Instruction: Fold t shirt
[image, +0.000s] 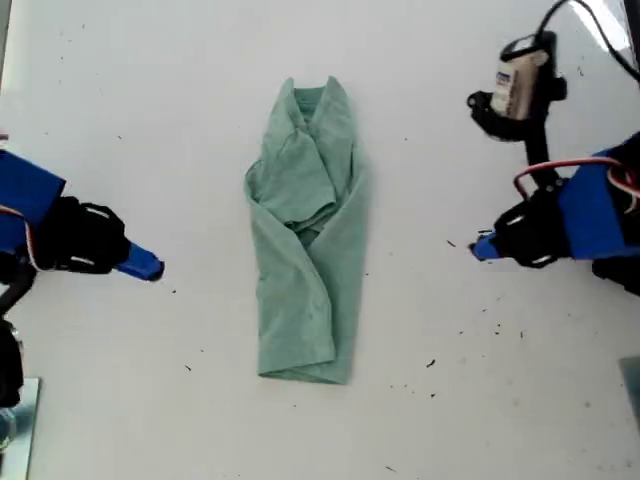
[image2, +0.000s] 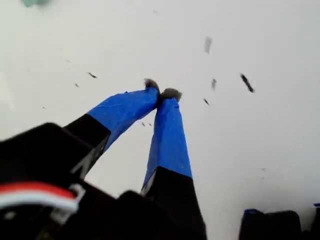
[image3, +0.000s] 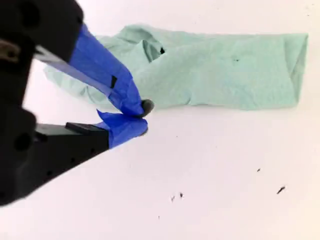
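t shirt (image: 305, 240) in middle of surface (image: 120, 110), long axis far-to-near, collar far | my second hand (image3: 141, 119) clenched, empty, exterior view's left, seemingly slightly nearer | my first hand (image2: 161, 94) clenched, empty, exterior view's right

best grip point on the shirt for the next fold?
Probably the hem corners at the bottom end of the shirt in the exterior view. It lies as a narrow strip, sides already folded in, collar at the far end. Each gripper could come in from its own side, low over the table, and carry the hem toward the collar.
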